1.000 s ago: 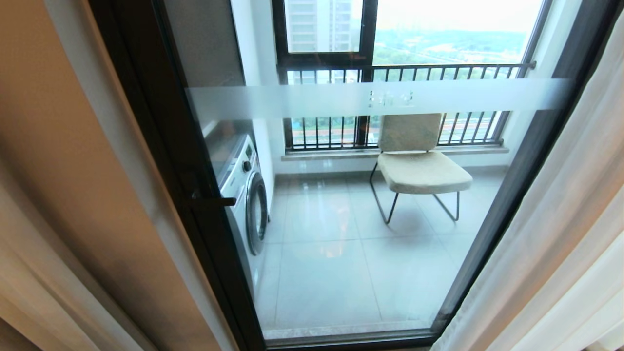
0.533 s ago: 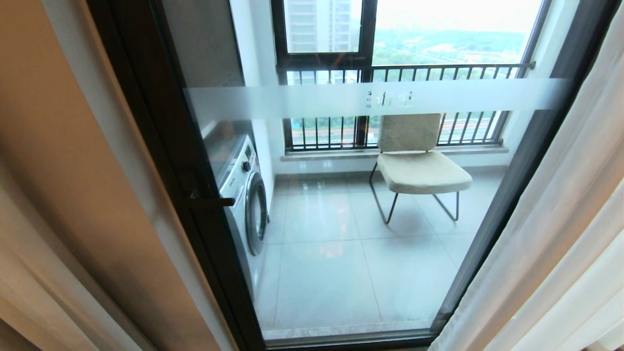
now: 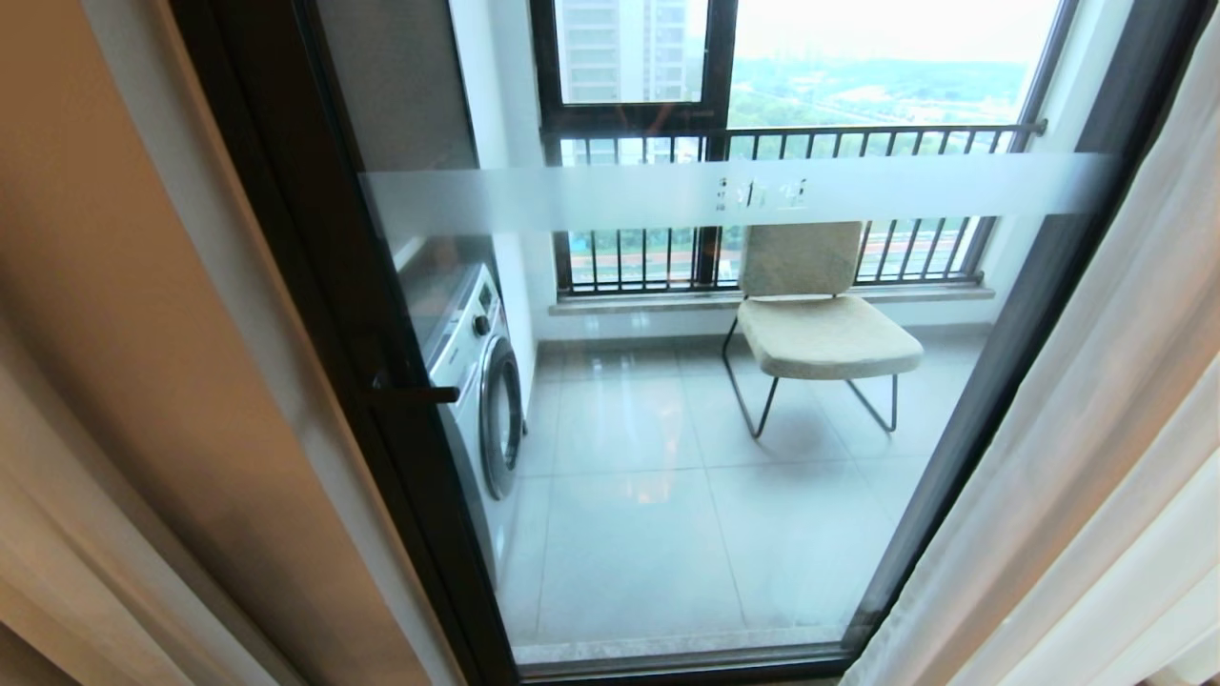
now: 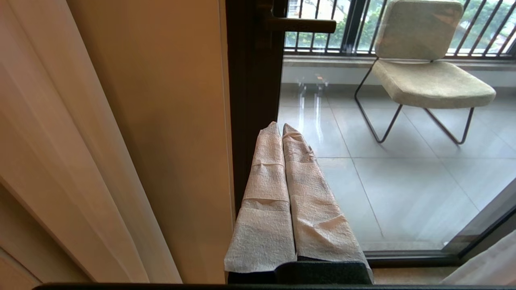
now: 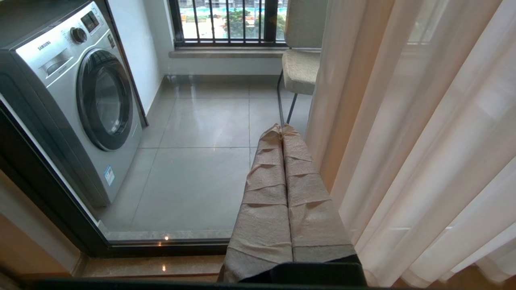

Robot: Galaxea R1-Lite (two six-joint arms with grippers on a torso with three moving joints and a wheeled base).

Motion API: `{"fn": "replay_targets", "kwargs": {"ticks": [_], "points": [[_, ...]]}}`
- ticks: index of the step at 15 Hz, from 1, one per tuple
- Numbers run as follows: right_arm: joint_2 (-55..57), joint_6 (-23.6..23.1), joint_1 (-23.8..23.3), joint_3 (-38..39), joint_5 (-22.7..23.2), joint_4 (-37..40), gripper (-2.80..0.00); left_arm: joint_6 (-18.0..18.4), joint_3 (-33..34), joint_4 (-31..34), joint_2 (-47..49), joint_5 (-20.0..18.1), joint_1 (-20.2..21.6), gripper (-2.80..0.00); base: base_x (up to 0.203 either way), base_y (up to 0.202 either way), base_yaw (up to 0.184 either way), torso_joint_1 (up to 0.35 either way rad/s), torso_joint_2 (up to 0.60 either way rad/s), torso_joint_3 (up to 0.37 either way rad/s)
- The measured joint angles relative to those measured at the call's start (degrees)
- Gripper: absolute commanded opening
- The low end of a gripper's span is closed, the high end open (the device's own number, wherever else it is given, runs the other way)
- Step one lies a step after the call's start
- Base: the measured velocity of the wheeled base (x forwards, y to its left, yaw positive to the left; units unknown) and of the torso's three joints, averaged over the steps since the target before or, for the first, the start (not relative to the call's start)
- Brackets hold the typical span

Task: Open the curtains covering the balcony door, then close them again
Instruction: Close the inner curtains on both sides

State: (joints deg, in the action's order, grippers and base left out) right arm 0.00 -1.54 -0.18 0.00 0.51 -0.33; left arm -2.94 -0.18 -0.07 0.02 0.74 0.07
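Beige-grey drape [image 3: 143, 400] fills the left of the head frame, sheer white drape [image 3: 1077, 476] the lower right; balcony door [image 3: 667, 429] sits bare between them w/ its frosted band [image 3: 724, 191] across the upper middle. So the curtains look drawn apart already, closing half prob. not done yet.

Left tool [image 4: 281, 129] is clenched on nothing, wrapped fingers pressed together, just beside the dark door frame & near the beige drape in its wrist view. Right tool [image 5: 282, 131] is likewise clenched & empty, just beside the sheer folds in the right part of its wrist view. Neither shows in the head frame.

Risks, as I judge them:
- Shut fingers can't pinch cloth; a sweep w/o opening would just slide off the pleats.
- Sheer layer is thin & slippery, could be grabbed alone, leaving the thick layer behind, or snag on the finger wrap.
- Left tool is close to the door handle [image 4: 300, 25] & frame; a sideways swing could knock it.

Hard to tell:
- Curtain rail, hooks & top edge: cut off.
- Whether the right side has a thick layer too: not visible.
- Hems mostly out of frame.
- Band lettering too small to read.
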Motion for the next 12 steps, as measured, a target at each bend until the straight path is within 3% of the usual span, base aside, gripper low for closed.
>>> {"fn": "replay_targets", "kwargs": {"ticks": [7,12], "points": [[0.0,0.0,0.0,0.0,0.0,0.0,-2.80,0.4,-0.7,0.3,0.0,-0.1,0.0,-2.80,0.000,0.000,0.000,0.000,0.00,0.000],[0.0,0.0,0.0,0.0,0.0,0.0,-2.80,-0.7,-9.6,2.4,4.4,1.0,0.0,-2.80,0.000,0.000,0.000,0.000,0.00,0.000]]}}
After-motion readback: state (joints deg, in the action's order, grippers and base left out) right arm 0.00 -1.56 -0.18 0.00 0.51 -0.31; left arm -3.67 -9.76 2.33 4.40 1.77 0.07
